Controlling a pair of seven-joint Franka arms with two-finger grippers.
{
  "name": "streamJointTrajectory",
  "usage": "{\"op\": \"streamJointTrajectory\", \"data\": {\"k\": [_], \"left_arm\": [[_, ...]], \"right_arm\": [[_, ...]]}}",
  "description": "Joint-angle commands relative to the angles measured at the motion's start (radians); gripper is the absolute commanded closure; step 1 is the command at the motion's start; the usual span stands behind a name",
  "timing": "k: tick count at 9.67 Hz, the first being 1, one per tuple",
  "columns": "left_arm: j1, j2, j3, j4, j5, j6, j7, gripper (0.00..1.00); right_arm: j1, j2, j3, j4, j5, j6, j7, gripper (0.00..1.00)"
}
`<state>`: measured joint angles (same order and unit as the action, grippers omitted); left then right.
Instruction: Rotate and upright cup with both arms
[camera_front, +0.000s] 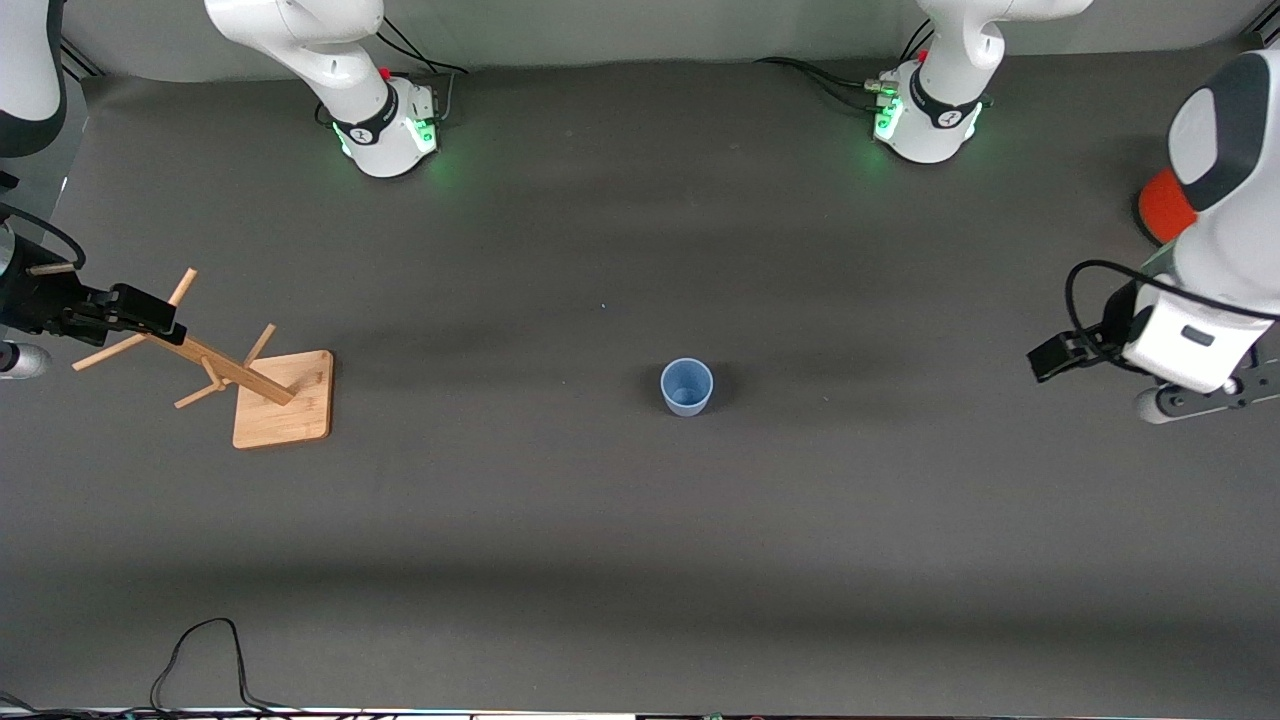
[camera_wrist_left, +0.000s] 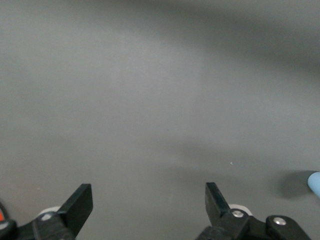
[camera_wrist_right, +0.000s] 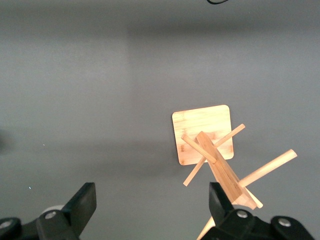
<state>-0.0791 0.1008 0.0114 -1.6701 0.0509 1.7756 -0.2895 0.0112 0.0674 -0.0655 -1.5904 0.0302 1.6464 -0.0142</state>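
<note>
The cup (camera_front: 686, 387), a small pale-blue tumbler, stands upright near the middle of the table with its mouth facing up. Nothing touches it. My left gripper (camera_front: 1050, 358) hangs open over the left arm's end of the table, well apart from the cup. In the left wrist view that gripper (camera_wrist_left: 149, 204) has only bare table between its fingers, and a sliver of the cup (camera_wrist_left: 315, 183) shows at the frame's edge. My right gripper (camera_front: 160, 318) is open over the wooden rack at the right arm's end. In the right wrist view it (camera_wrist_right: 152, 204) holds nothing.
A wooden peg rack (camera_front: 250, 380) (camera_wrist_right: 215, 150) on a square base stands toward the right arm's end. An orange can (camera_front: 1162, 205) is partly hidden by the left arm. A black cable (camera_front: 200, 650) loops at the table's near edge.
</note>
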Motion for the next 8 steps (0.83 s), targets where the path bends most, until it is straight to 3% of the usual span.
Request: {"op": "streamJointTrajectory", "data": {"k": [1, 4, 5, 8], "left_arm": [[0.036, -0.052, 0.047, -0.051, -0.008, 0.001, 0.163, 0.0], [0.068, -0.033, 0.032, 0.047, -0.011, -0.129, 0.171, 0.0], [0.099, -0.035, -0.022, 0.055, -0.014, -0.139, 0.179, 0.0], [0.075, -0.035, -0.031, 0.095, -0.01, -0.145, 0.167, 0.0]], "right_arm": [[0.001, -0.008, 0.0, -0.006, -0.009, 0.009, -0.02, 0.0], [0.001, -0.008, 0.0, -0.006, -0.01, 0.009, -0.02, 0.0], [0.001, -0.008, 0.0, -0.006, -0.01, 0.009, -0.02, 0.0], [0.001, -0.008, 0.0, -0.006, -0.01, 0.009, -0.021, 0.0]]}}
